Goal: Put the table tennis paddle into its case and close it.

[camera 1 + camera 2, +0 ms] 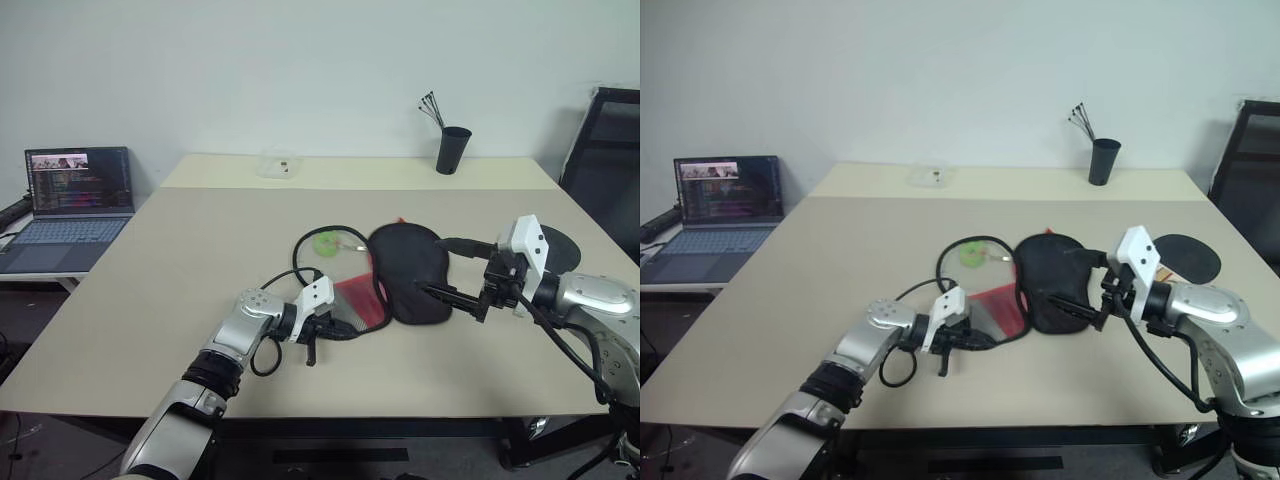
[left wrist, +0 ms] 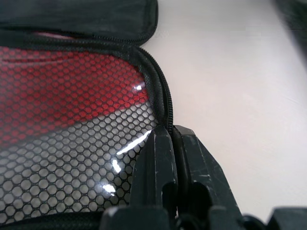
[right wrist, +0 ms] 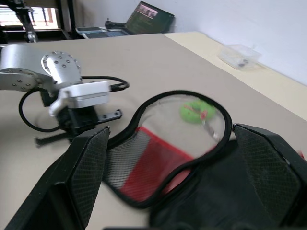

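The case lies open in the middle of the table. Its black fabric half is on the right, and its red panel with the mesh pocket is on the left. Its zip edge loops around a small green tag. My left gripper points right and is shut on the zip edge of the mesh side, with its fingers pinched together. My right gripper stands open well above the table near the black half, nothing between its fingers. The table tennis paddle lies flat at the table's right, behind my right hand.
A black cup with thin sticks and a clear plastic box stand at the table's far side. A laptop sits on a low stand to the left. A black chair is at the right.
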`<action>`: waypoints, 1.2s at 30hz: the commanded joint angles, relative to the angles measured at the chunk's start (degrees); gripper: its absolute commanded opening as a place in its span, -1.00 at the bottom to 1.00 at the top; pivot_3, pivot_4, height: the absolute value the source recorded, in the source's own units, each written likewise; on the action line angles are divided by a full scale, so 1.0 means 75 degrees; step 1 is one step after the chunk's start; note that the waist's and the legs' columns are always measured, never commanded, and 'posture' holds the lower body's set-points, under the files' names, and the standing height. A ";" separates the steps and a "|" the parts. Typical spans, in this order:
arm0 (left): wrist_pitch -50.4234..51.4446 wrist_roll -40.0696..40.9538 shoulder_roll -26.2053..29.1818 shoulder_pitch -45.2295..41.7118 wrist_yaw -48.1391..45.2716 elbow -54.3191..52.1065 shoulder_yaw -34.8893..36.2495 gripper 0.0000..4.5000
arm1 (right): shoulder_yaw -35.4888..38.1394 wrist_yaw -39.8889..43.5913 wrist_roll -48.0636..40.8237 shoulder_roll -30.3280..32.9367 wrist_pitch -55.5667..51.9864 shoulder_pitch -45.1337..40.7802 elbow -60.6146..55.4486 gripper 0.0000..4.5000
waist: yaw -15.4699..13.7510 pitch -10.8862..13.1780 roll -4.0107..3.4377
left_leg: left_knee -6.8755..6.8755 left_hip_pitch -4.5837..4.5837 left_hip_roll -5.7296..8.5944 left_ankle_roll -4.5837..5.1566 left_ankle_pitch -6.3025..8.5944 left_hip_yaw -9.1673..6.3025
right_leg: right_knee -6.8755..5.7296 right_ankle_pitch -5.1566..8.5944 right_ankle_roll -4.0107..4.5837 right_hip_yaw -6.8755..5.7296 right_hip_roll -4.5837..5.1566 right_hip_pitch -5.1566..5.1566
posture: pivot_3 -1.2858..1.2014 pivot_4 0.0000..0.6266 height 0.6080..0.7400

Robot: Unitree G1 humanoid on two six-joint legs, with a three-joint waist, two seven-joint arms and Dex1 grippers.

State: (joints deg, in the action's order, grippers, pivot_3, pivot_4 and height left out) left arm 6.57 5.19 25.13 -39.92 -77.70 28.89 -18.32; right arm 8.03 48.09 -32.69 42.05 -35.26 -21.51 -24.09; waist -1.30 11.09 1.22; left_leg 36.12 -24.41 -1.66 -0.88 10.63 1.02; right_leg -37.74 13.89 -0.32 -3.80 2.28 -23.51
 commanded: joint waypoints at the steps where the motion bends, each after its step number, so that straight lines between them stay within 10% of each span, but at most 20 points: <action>1: -0.1044 -0.0366 0.0244 -0.0370 -0.0144 0.0659 -0.0037 -0.99 | 0.0253 -0.0119 -0.0121 0.0101 0.0008 -0.0056 -0.0281 1.00 | 0.0001 0.0000 0.0000 | 0.0000 0.0001 0.0000 0.0000 0.0000 0.0000 | -0.0002 0.0000 0.0001 -0.0001 -0.0001 0.0000 | 0.03 -0.52 1.00; 12: -0.2908 -0.0662 0.0167 -0.0944 0.0858 0.2698 0.0381 -0.99 | -0.0020 -0.0183 -0.0040 -0.0024 0.0093 -0.0192 -0.0103 1.00 | 0.0016 -0.0001 0.0001 | 0.0004 0.0014 -0.0003 0.0001 -0.0001 0.0010 | -0.0015 -0.0003 -0.0001 -0.0001 -0.0004 0.0002 | 0.03 -0.52 1.00; 26: -0.4468 -0.0610 0.0690 -0.0597 0.1059 0.2612 0.0775 0.97 | -0.0250 -0.0549 -0.0154 -0.0079 -0.0639 -0.0218 0.0219 1.00 | 0.0036 -0.0001 0.0001 | -0.0003 0.0010 -0.0006 0.0003 0.0003 0.0034 | -0.0006 -0.0002 0.0000 0.0003 -0.0006 -0.0008 | 0.03 -0.52 1.00; 36: -0.1653 0.1266 0.0825 0.0650 0.1137 -0.0398 0.2022 0.97 | -0.0496 -0.2095 0.0923 -0.0661 -0.1177 -0.0631 0.1715 1.00 | 0.0050 0.0000 0.0001 | -0.0001 0.0007 -0.0025 0.0003 0.0003 0.0040 | -0.0013 -0.0003 0.0001 0.0015 0.0004 -0.0013 | 0.03 -0.52 1.00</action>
State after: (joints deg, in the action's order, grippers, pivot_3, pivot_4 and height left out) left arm -9.25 11.91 30.15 -35.36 -70.39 30.64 -5.87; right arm 3.25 34.31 -27.52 37.32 -45.27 -24.14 -12.08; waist -0.93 11.08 1.23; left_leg 36.12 -24.36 -1.84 -0.85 10.65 1.31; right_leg -37.85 13.87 -0.31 -3.69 2.31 -23.60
